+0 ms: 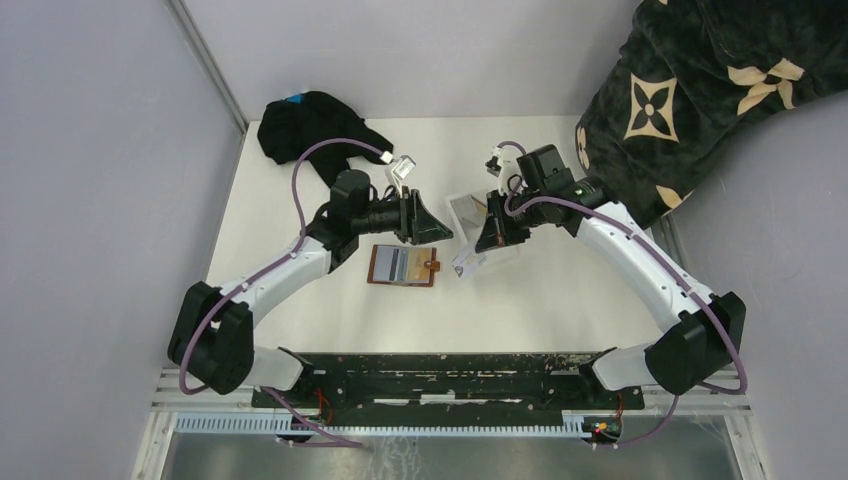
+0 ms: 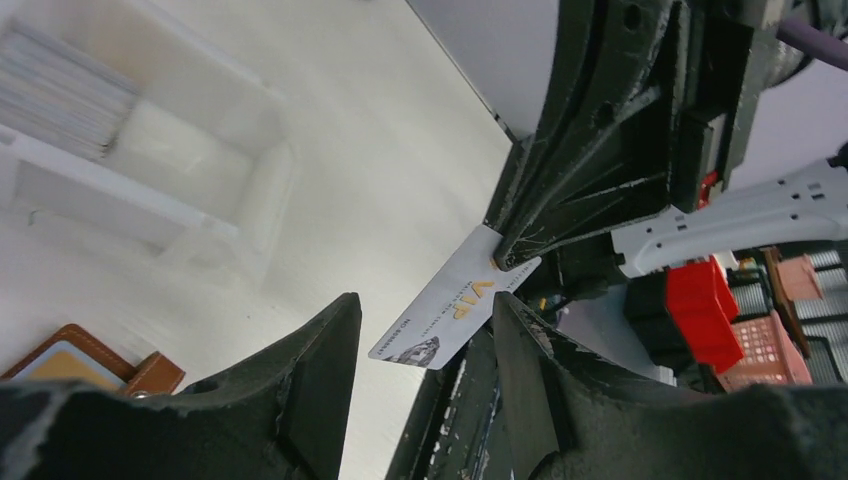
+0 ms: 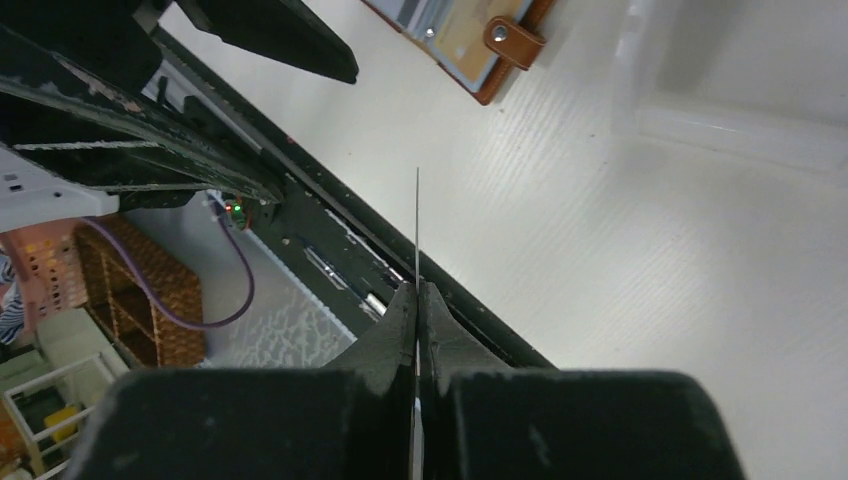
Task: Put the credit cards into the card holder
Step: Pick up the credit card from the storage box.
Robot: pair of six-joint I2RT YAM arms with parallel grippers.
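My right gripper (image 3: 417, 290) is shut on a greyish credit card (image 2: 455, 310) printed "VIP", pinching one corner and holding it above the table. In the right wrist view the card (image 3: 417, 230) shows edge-on. My left gripper (image 2: 425, 345) is open, and the card's free end hangs just ahead of the gap between its fingers without touching them. The brown leather card holder (image 1: 403, 265) lies open and flat on the table below the left gripper (image 1: 440, 232), with cards in its slots. More credit cards (image 2: 60, 90) are stacked in a clear tray.
The clear plastic tray (image 1: 470, 212) stands under the right gripper (image 1: 486, 243), right of the card holder. A black cloth (image 1: 310, 125) lies at the back left and a patterned dark blanket (image 1: 700, 90) at the back right. The black base rail (image 1: 440, 375) runs along the near edge.
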